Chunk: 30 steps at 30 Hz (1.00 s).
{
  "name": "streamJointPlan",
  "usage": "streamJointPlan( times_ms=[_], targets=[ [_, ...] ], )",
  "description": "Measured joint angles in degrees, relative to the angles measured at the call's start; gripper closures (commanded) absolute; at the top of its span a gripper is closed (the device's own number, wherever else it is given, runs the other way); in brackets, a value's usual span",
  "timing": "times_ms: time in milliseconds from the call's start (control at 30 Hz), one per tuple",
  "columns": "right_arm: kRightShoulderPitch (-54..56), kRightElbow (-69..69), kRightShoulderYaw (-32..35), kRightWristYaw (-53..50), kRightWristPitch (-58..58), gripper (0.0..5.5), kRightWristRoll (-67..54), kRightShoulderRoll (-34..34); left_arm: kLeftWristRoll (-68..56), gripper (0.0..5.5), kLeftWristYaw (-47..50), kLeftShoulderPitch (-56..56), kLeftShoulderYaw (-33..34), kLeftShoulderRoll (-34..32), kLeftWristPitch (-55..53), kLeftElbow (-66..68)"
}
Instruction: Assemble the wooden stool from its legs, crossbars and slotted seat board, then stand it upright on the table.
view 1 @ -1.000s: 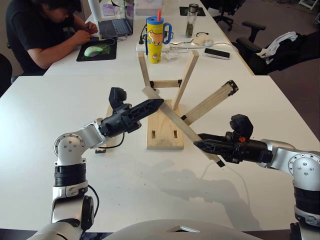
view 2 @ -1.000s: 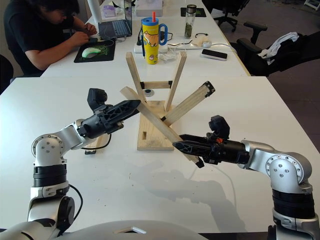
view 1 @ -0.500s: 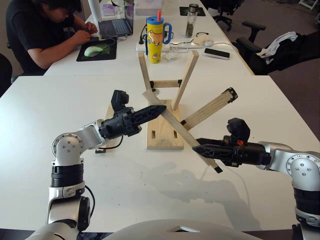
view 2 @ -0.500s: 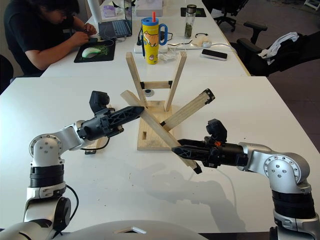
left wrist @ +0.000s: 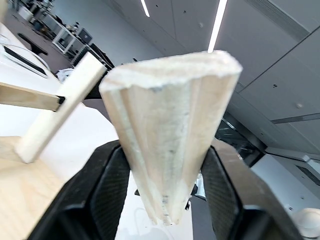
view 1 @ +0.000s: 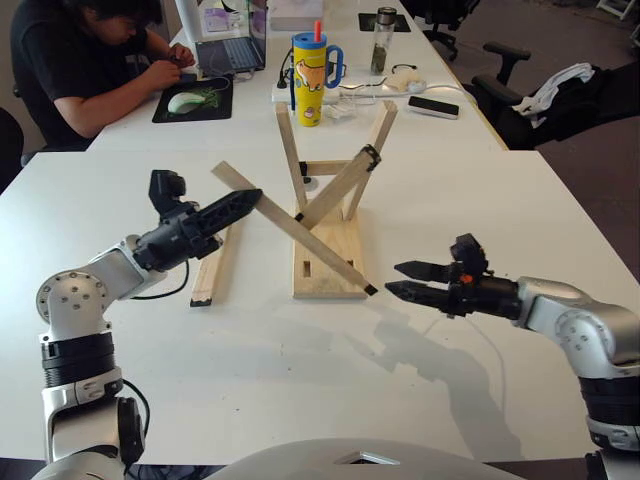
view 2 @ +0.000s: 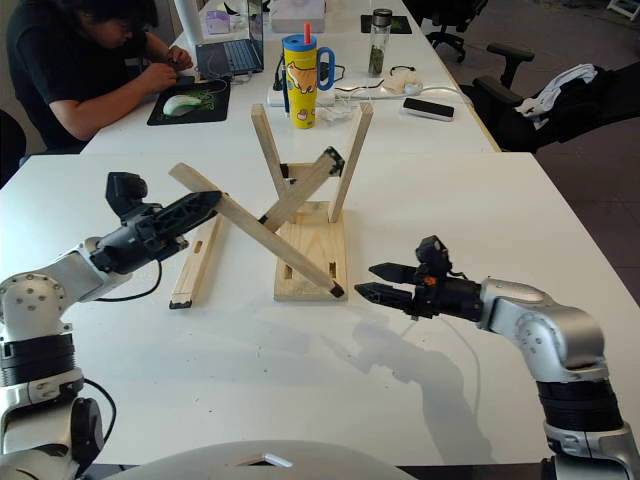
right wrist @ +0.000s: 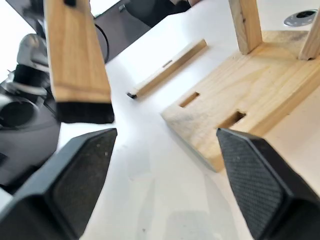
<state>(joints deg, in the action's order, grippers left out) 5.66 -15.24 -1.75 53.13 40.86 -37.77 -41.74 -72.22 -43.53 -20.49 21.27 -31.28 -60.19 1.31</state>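
Seat board point(view 1: 315, 285) lies flat mid-desk, slots up. One leg pair point(view 1: 289, 150) stands in the slots toward the far edge, joined by its crossbar. The two near slots point(view 1: 305, 268) are empty.

Second leg frame point(view 1: 280, 220) is slanted across the board. Its high end is clamped between the fingers of the left gripper point(view 1: 250, 197), and the left wrist view shows wood filling the gap. Its black-tipped low end is at the board's near right corner. Its crossbar crosses the standing pair; I cannot tell if they touch.

Right gripper point(view 1: 393, 277) hovers just beside that corner, fingers wide and empty.

A loose stick point(view 1: 213, 270) lies on the desk point(view 1: 300, 380), left of the board.

Step in hand, as I judge it: seat the second frame in a near slot.
- Bring the frame upright before lowering it, with the leg end over its slot.
- Use the free right fingers to guide the low end or pin the board.
- Press straight down without twisting.
- Risk: the swinging frame levers the standing pair out.
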Motion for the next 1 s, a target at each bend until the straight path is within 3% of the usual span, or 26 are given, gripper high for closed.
streamJointPlan(
  times_ms=[233, 367, 567, 833, 1000],
  targets=[
    [3.42, 3.45, -17.87, -5.16, -25.32, 1.81, 30.47, 2.79, 7.97, 3.44, -4.91, -6.26, 0.50, -4.13, 6.67, 7.48],
    [8.32, 11.85, -21.75, -6.28, -32.13, 1.81, 39.35, 4.90, 11.18, 3.44, -5.17, -6.96, 0.20, -3.45, 10.17, 8.29],
    [11.48, 18.47, -22.06, -6.30, -35.99, 1.81, 43.63, 5.78, 14.49, 3.44, -4.67, -6.67, -1.52, -1.25, 12.74, 5.86],
    [12.12, 24.56, -16.60, -5.39, -38.68, 1.81, 44.19, 0.94, 18.94, 3.44, -2.55, -2.54, -3.47, 2.91, 16.14, 0.64],
    [11.10, 21.49, -12.89, -1.10, -32.88, 2.00, 37.10, 1.24, 21.34, 3.44, -1.32, -1.52, -5.28, 4.42, 18.76, -3.17]
  ],
)
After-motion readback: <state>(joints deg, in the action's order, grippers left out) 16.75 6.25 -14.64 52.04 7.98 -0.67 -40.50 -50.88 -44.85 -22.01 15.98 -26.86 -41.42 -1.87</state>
